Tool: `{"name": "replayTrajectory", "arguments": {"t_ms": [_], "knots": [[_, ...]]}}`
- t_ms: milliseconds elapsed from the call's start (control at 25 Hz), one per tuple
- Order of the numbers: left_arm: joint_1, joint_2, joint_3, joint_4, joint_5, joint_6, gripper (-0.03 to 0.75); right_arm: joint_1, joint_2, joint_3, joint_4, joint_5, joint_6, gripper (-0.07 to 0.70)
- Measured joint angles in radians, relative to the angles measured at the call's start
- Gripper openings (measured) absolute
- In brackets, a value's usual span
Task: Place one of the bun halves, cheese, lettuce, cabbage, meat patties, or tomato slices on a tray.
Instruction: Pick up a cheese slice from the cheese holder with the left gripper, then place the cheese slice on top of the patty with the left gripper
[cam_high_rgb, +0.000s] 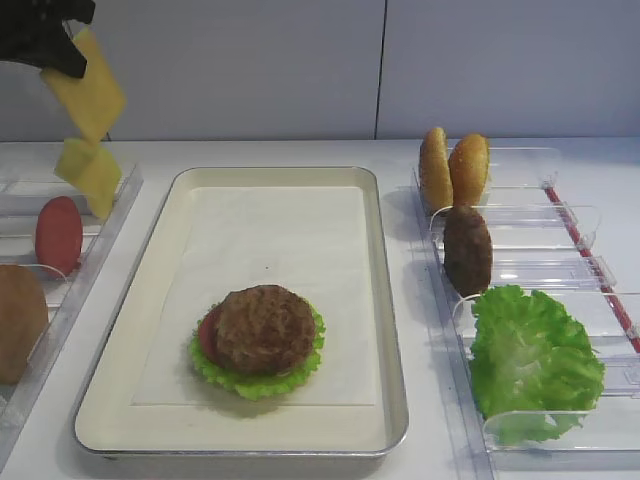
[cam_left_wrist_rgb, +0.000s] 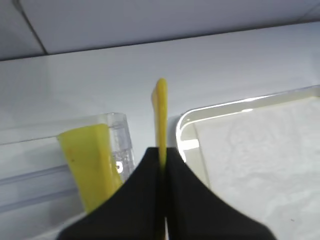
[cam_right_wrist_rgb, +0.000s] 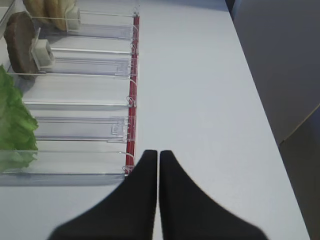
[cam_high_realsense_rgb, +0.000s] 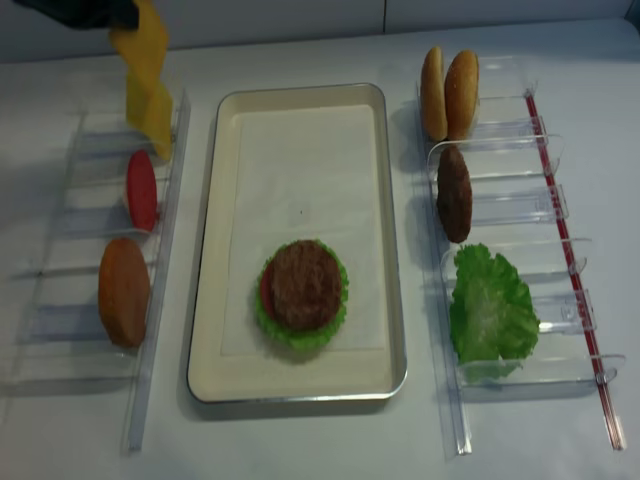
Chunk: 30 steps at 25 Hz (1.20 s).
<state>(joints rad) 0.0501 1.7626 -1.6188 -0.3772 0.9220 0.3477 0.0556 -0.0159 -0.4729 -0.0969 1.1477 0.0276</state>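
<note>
My left gripper (cam_high_rgb: 58, 50) hangs high at the far left, shut on the top edge of the orange-yellow cheese (cam_high_rgb: 90, 88), which dangles clear above the left bins. From the left wrist the cheese (cam_left_wrist_rgb: 160, 112) shows edge-on between the black fingers (cam_left_wrist_rgb: 145, 200), beside the tray's near corner (cam_left_wrist_rgb: 181, 125). The cream tray (cam_high_rgb: 270, 230) holds a stack of lettuce (cam_high_rgb: 255, 382), a tomato slice (cam_high_rgb: 206, 335) and a meat patty (cam_high_rgb: 265, 328). My right gripper (cam_right_wrist_rgb: 158, 155) is part open with nothing in it, over bare table right of the right-hand bins.
Left clear bins hold a paler yellow slice (cam_high_rgb: 92, 178), a tomato slice (cam_high_rgb: 58, 235) and a bun half (cam_high_rgb: 18, 322). Right bins hold two bun halves (cam_high_rgb: 452, 170), a patty (cam_high_rgb: 467, 250) and lettuce (cam_high_rgb: 530, 360). A wall runs behind the table.
</note>
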Motion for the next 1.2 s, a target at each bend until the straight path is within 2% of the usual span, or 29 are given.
{"name": "replayTrajectory", "arguments": {"t_ms": [360,520,800,1200], "knots": [[0.000,-0.054,0.000,-0.129,0.115,-0.006,-0.024,0.000,0.000,0.000,0.000,0.000,0.000,0.413],[0.000,-0.082,0.045,-0.213,0.125,-0.020,-0.024,0.000,0.000,0.000,0.000,0.000,0.000,0.413],[0.000,-0.280,0.320,-0.342,0.032,0.019,-0.024,0.000,0.000,0.000,0.000,0.000,-0.009,0.413],[0.000,-0.516,0.687,-0.740,0.013,0.254,-0.024,0.000,0.000,0.000,0.000,0.000,-0.013,0.413]]}}
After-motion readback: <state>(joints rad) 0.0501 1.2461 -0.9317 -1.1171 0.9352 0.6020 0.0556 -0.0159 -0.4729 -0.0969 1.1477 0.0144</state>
